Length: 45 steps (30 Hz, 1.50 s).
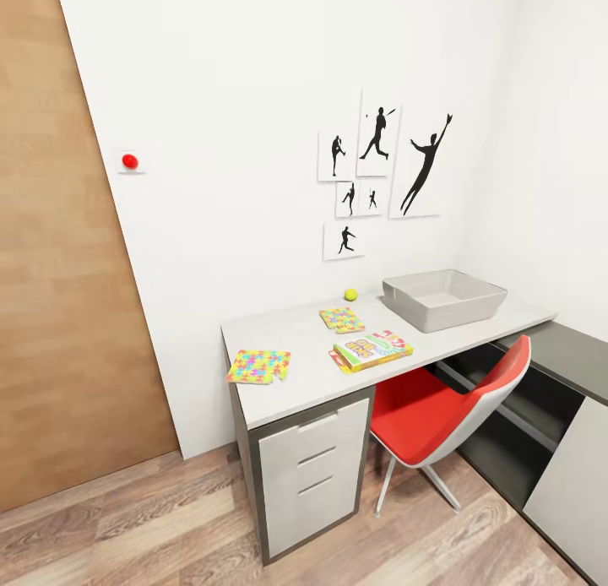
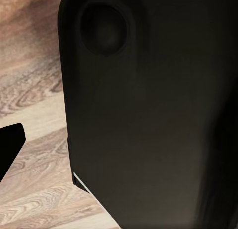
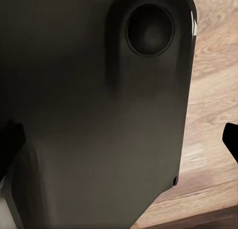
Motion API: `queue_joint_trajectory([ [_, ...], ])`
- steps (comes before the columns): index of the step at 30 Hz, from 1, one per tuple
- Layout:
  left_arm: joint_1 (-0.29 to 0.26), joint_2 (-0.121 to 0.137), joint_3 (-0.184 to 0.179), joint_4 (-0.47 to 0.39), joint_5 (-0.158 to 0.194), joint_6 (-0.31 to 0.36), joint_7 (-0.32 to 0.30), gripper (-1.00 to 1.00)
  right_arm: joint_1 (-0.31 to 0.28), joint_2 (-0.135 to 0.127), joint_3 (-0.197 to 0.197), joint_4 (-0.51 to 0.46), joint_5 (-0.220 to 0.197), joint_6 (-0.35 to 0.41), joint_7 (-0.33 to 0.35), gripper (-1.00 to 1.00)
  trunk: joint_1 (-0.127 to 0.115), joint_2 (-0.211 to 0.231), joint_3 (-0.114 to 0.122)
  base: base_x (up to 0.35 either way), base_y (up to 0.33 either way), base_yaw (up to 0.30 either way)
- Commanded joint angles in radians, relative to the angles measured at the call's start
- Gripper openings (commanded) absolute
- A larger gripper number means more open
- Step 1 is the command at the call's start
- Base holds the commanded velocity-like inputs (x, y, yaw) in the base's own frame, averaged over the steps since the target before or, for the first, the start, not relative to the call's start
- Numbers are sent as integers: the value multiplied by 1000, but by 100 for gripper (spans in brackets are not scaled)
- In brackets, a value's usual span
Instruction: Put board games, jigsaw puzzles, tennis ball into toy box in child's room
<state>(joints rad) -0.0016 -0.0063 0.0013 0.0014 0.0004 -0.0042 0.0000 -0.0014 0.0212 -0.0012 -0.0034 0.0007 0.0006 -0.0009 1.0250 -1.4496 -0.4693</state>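
Facing dark robot body panels (image 2: 148,115) over wood floor (image 2: 29,90), both wrist views leave finger spacing impossible to tell. Head view has the table (image 1: 287,392): toy box (image 1: 443,300) at far right, tennis ball (image 1: 350,295) by the wall, two jigsaw puzzles (image 1: 260,366) (image 1: 342,319), one board game (image 1: 372,350) near the red chair (image 1: 439,417).
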Motion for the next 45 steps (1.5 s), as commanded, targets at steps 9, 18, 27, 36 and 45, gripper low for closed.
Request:
queue_joint_trajectory([
  [9,0,0,-1,0,0,0,0,100,0,0,0,0,-2,1,-1,100,0,0,-1,0,0,-101],
  [18,0,-3,3,0,1,-1,0,100,0,-1,0,0,-4,1,-1,100,0,0,-1,0,0,-256],
  [27,0,-6,7,0,1,-2,0,100,0,-3,0,0,-5,1,1,100,0,0,-1,0,0,-272],
  [36,0,-7,7,0,3,-2,0,100,0,-3,0,0,-5,0,3,100,0,0,-1,0,0,-274],
  [45,0,-7,-3,0,1,-1,0,100,0,-4,0,0,-5,0,4,100,-23,42,18,0,0,-274],
])
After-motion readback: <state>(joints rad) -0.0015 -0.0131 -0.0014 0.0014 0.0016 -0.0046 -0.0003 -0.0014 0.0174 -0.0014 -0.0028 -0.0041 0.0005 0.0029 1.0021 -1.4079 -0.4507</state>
